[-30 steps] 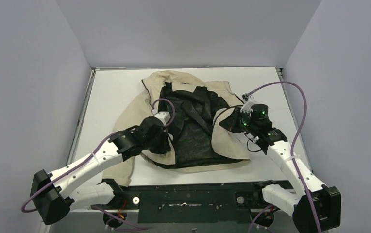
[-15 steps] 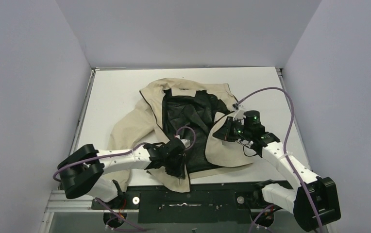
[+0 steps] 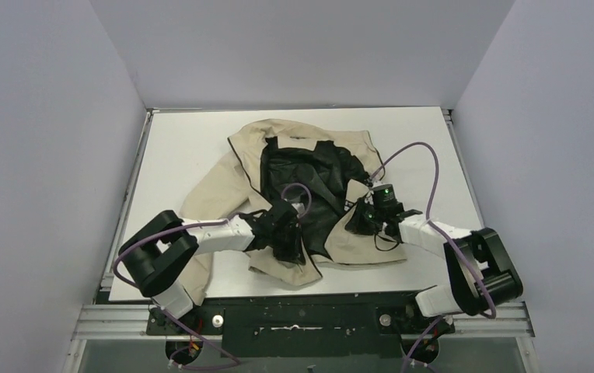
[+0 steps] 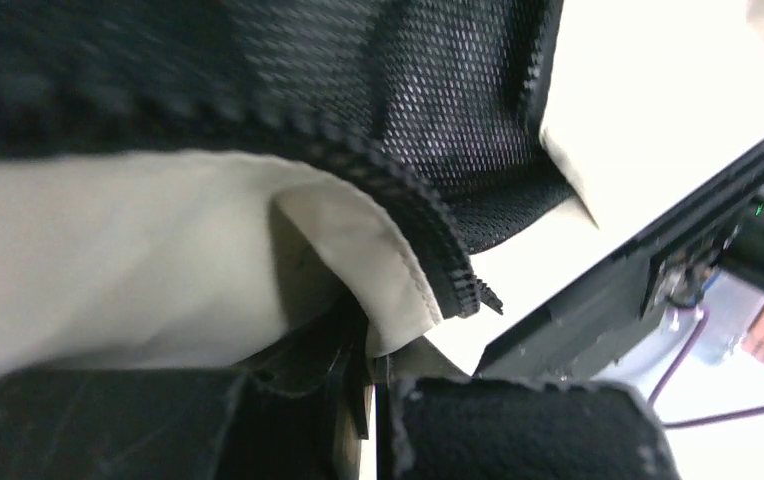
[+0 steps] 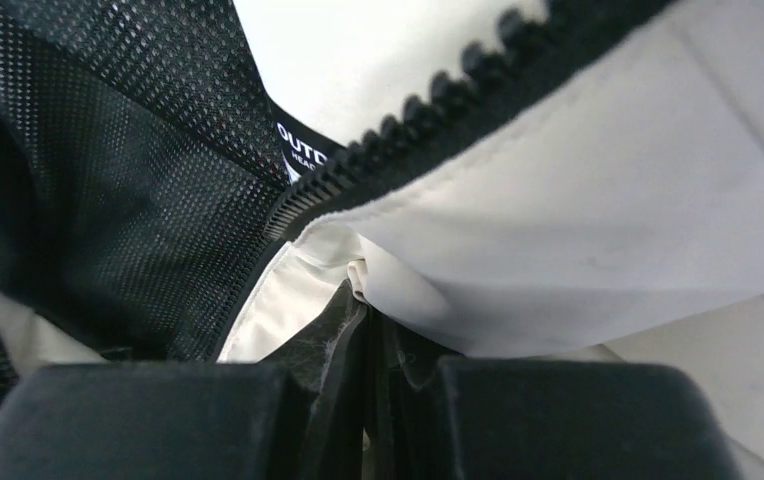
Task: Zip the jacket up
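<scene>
At left gripper [image 4: 373, 395] pinch: jaws closed on a thin beige hem fold of the jacket [image 3: 232, 167]. The bite sits right at the cloth edge, so a sideways pull could strip it out.
At right gripper [image 5: 370, 335] pinch: jaws closed on the other front panel's beige edge. The bite is just as shallow, with the same slip risk.
Risk, zipper teeth [image 5: 408, 110]: both grips are on cloth beside the teeth, not on a slider or pin. No slider shows in any view, so mating the two ends may miss or jam.
Risk, lining [image 3: 302, 175]: black mesh is bunched between the panels and could get caught in the teeth as the edges close.
Risk, table [image 3: 185, 132] near edge: the left panel hem lies close to it, just below the left gripper. A drag toward the bases could pull the cloth over.
Jacket vs left gripper: hem corner is in the jaws, the zipper tape end sits just above-right of the fingertips, and the body spreads away beyond.
Jacket vs right gripper: panel edge is in the jaws, teeth run up and to the right above the fingertips, and mesh lies to the left.
Gap: grippers are near each other with lining between them; panel edges are apart.
</scene>
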{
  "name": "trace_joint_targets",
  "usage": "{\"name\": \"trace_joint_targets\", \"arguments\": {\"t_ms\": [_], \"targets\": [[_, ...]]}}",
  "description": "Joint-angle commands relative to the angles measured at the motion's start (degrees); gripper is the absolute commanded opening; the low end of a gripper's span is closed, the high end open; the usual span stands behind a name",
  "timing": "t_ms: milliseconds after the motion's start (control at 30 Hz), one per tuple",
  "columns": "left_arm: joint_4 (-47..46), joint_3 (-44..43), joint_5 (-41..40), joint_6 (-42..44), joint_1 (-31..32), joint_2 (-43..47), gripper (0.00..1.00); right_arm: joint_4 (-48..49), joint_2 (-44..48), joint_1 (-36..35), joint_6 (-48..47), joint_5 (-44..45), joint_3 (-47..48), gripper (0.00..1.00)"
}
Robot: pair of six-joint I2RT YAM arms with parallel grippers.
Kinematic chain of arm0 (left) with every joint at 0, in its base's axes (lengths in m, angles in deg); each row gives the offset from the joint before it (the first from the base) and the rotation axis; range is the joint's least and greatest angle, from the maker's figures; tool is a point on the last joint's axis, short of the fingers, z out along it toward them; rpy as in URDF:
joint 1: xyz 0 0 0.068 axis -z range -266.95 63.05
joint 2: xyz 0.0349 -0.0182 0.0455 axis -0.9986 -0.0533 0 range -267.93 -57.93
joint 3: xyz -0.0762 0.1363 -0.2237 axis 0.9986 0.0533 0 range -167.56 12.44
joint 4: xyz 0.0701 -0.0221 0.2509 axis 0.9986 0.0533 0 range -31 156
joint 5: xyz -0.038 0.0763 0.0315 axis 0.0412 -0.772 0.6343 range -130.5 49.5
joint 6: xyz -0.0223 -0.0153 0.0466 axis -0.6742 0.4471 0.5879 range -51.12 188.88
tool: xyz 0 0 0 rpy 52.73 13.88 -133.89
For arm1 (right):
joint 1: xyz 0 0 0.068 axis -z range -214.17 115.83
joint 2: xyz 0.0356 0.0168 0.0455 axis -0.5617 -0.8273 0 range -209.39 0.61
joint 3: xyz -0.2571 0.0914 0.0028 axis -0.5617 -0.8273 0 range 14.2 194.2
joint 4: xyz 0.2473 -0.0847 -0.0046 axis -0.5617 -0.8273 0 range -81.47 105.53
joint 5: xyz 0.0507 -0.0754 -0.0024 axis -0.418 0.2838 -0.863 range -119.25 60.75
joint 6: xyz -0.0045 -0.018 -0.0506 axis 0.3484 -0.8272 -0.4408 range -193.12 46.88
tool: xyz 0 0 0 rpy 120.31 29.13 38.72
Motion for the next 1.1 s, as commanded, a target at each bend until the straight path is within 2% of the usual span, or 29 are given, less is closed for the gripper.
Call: {"name": "trace_joint_targets", "arguments": {"t_ms": [0,133,300,400,533,667,867,1067], "targets": [[6.9,-1.0,-13.8,8.2,-7.1,-4.5,0.0,6.4,-5.3,-0.5,0.1,10.6,6.2,0.0],[9.4,-5.5,-19.2,10.7,-11.0,-7.8,0.0,7.3,-12.6,-0.3,0.4,17.0,12.6,0.0],[7.9,-9.1,-18.5,13.8,-16.9,-12.3,0.0,6.8,-20.2,0.2,-2.1,21.4,22.5,0.0],[9.6,-10.9,-20.1,15.2,-18.5,-13.5,0.0,5.0,-23.0,2.2,-3.0,16.2,29.8,0.0],[9.5,-10.6,-21.3,14.8,-18.3,-11.2,0.0,3.6,-19.3,2.2,-3.7,11.0,34.4,0.0],[8.6,-9.2,-21.2,14.5,-18.2,-9.6,0.0,2.0,-13.4,1.3,-1.9,3.2,33.8,0.0],[7.5,-8.0,-21.2,14.8,-18.3,-9.2,0.0,6.1,-4.6,0.6,1.9,-8.7,26.8,0.0],[7.1,-7.5,-21.6,15.0,-18.4,-9.1,0.0,4.0,1.8,0.4,0.0,-18.4,20.6,0.0]]}}
